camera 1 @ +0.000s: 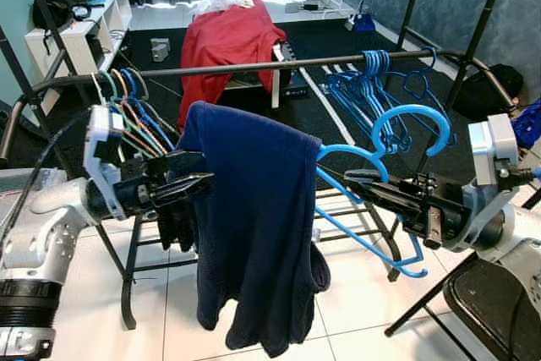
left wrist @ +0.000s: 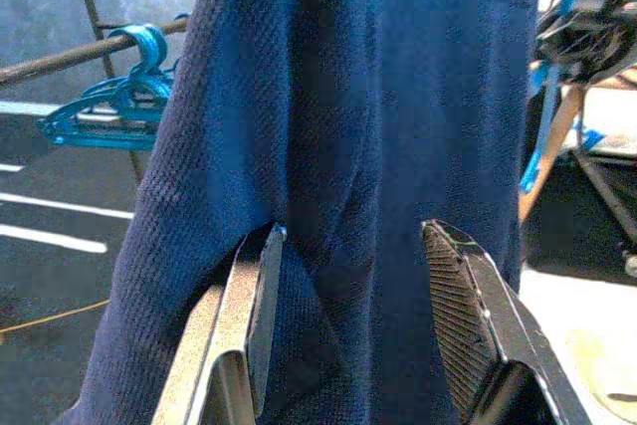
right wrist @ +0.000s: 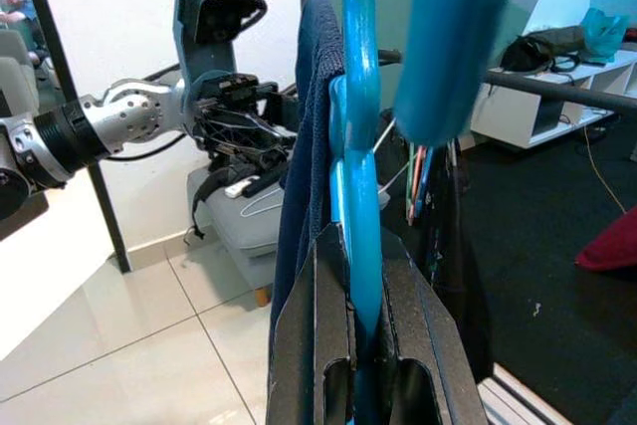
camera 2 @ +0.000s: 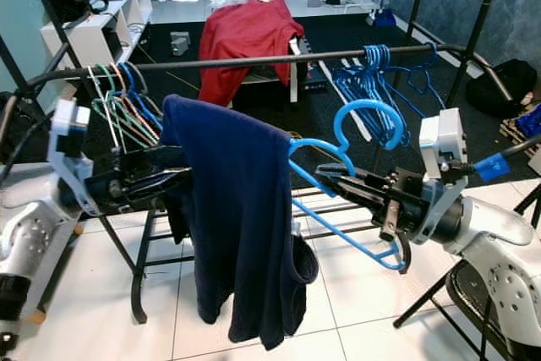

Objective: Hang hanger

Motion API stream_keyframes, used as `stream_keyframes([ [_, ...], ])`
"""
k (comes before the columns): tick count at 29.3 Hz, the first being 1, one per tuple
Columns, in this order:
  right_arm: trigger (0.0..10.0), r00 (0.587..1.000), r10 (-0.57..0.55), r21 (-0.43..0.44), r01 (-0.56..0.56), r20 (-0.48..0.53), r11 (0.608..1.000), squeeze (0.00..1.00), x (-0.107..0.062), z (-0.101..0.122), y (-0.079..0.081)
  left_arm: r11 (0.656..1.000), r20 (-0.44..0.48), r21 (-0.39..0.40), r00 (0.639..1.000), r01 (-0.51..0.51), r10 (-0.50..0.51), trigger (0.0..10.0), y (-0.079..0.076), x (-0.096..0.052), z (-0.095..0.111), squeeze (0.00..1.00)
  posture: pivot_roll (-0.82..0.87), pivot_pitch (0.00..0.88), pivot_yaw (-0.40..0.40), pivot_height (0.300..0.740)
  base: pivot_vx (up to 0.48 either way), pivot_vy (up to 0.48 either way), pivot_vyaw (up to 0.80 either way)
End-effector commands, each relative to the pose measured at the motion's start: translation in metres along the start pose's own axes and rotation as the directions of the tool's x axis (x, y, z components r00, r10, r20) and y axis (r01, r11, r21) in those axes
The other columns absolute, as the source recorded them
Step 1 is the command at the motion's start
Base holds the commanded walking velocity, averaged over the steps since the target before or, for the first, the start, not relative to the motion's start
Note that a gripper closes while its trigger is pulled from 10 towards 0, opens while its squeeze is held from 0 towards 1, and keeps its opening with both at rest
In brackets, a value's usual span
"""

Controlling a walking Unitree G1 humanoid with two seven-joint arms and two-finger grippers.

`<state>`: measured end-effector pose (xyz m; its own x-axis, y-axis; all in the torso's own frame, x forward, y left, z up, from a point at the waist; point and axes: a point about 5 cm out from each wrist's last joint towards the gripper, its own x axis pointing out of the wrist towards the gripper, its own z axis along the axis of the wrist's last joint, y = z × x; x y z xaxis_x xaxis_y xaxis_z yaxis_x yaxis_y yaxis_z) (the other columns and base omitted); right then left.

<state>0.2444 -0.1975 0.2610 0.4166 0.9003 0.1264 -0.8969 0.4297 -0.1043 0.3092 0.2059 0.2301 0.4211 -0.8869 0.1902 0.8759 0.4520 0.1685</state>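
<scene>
we note the right gripper (camera 1: 359, 177) clenched on the blue hanger (camera 1: 380, 145), its two black fingers (right wrist: 418, 345) pressed against the hanger's flat blue bar just below the hook. the hanger sits in front of the black clothes rail (camera 1: 254, 67) and below it, not yet on it, with its hook curving upward. a dark blue garment (camera 1: 254, 226) is draped over the hanger's left end and hangs down toward the white tiled floor (camera 1: 355, 310). our left gripper (camera 1: 199, 185) is at the garment's left edge, its fingers (left wrist: 254, 296) spread apart with a fold of the blue fabric between them, nothing pinched. on the rail we see a bunch of mixed-colour hangers (camera 1: 127, 99) at the left end and a cluster of empty blue hangers (camera 1: 372, 82) toward the right. behind the rail a red cloth (camera 1: 228, 44) covers a piece of furniture on the dark floor.
</scene>
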Motion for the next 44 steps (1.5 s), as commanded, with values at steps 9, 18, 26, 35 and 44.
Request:
stream_keyframes([
  [9, 0.0, 0.999, 0.021, -0.029, -0.021, 0.032, 0.999, 0.0, 0.001, 0.011, 0.003, 0.995, -0.018, 0.045, 0.995, -0.093, 0.094, 10.0, 0.013, -0.013, 0.003, 0.0, -0.07, 0.055, 0.028, 0.74, 0.0, 0.0, 0.0],
  [18, 0.0, 0.999, 0.018, -0.025, -0.017, 0.031, 1.0, 0.0, 0.001, 0.01, 0.002, 0.998, -0.008, 0.022, 0.998, -0.055, 0.055, 10.0, 0.007, -0.014, 0.003, 0.0, -0.07, 0.056, 0.023, 0.74, 0.0, 0.0, 0.0],
  [26, 0.0, 0.999, 0.018, -0.026, -0.017, 0.031, 1.0, 0.0, 0.003, 0.01, 0.001, 0.999, 0.003, -0.021, 0.999, 0.048, -0.048, 10.0, -0.013, 0.008, -0.008, 0.0, -0.07, 0.054, 0.022, 0.74, 0.0, 0.0, 0.0],
  [35, 0.0, 0.999, 0.014, -0.034, -0.013, 0.035, 0.999, 0.0, 0.003, 0.012, 0.001, 0.999, 0.076, -0.047, 0.997, -0.002, 0.006, 6.5, -0.02, 0.044, -0.013, 0.0, -0.08, 0.053, 0.025, 0.74, 0.0, 0.0, 0.0],
  [44, 0.0, 0.999, 0.011, -0.036, -0.009, 0.042, 0.999, 0.0, 0.004, 0.013, 0.0, 0.998, 0.058, -0.008, 0.996, -0.06, 0.06, 0.0, -0.012, 0.04, -0.009, 0.0, -0.07, 0.052, 0.026, 0.74, 0.0, 0.0, 0.0],
])
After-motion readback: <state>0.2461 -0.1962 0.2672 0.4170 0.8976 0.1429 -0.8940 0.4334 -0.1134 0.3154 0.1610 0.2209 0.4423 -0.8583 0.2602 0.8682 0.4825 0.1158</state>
